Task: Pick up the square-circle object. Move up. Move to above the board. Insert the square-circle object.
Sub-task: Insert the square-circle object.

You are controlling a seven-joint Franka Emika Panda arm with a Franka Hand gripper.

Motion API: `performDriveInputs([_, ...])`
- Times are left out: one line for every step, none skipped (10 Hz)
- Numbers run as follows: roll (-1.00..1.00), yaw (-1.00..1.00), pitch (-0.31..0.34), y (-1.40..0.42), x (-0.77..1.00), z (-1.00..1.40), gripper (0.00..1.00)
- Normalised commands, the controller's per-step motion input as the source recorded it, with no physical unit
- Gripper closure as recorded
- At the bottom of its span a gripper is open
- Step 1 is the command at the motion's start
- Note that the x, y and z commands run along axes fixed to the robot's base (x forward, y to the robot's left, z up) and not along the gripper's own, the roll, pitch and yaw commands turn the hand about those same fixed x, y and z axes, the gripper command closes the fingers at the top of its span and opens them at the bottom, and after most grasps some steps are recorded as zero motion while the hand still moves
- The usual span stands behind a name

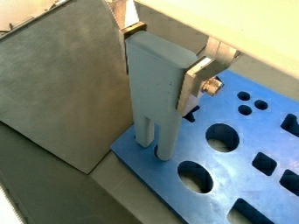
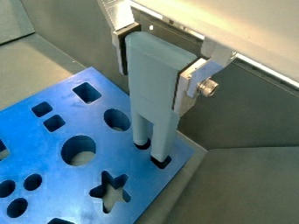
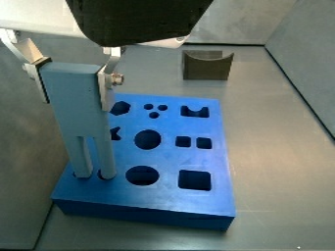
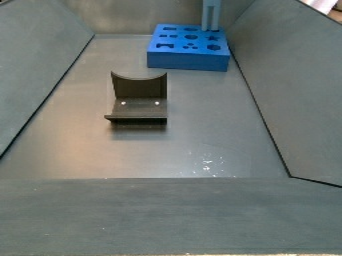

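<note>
Pale grey-blue and upright, the square-circle object (image 3: 78, 116) stands at the corner of the board (image 3: 197, 201), its two prongs (image 2: 149, 140) reaching down to the bright blue top. In both wrist views the prong tips sit at the board's holes near its edge (how deep they have gone in, I cannot tell). The hand (image 1: 163, 66) grips the slab near its upper end: a flat silver finger (image 1: 197, 83) with a bolt presses against one side, and the other finger is in plain view against the opposite side, so the hand is closed across the width of the slab. In a side view the board lies far back on the grey floor (image 4: 174, 140), with only the lower part of the slab (image 4: 213, 14) showing above it. A dark olive-brown block (image 4: 138, 98) with a U-shaped notch sits well apart from the board, nearer the middle of the floor.
</note>
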Motion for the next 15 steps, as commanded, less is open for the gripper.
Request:
performDriveInputs([0.0, 0.0, 0.0, 0.0, 0.0, -0.26, 1.0])
performDriveInputs([0.0, 0.0, 0.0, 0.04, -0.07, -0.17, 1.0])
performDriveInputs([0.0, -0.08, 0.0, 0.06, -0.23, -0.16, 1.0])
performDriveInputs([0.0, -0.03, 0.0, 0.0, -0.06, 0.0, 1.0])
performDriveInputs([0.0, 0.0, 0.0, 0.0, -0.07, -0.02, 1.0])
performDriveInputs([0.0, 0.0, 0.0, 0.0, 0.0, -0.04, 1.0])
performDriveInputs([0.0, 0.0, -0.04, -0.06, 0.0, -0.11, 1.0])
performDriveInputs([0.2, 0.0, -0.04, -0.14, 0.0, -0.4, 1.0])
performDriveInputs([0.38, 0.0, -0.09, -0.17, 0.02, -0.55, 1.0])
performDriveInputs([0.42, 0.0, -0.169, -0.19, 0.0, -0.4, 1.0])
performDriveInputs([0.41, 0.0, -0.191, -0.18, 0.0, -0.37, 1.0])
performDriveInputs([0.3, 0.0, -0.243, -0.23, 0.03, -0.45, 1.0])
performDriveInputs([0.17, 0.0, -0.236, -0.15, 0.0, -0.66, 1.0])
performDriveInputs([0.08, 0.0, -0.189, -0.09, 0.0, -0.87, 1.0])
performDriveInputs([0.05, 0.0, -0.169, -0.11, 0.0, -0.93, 1.0])
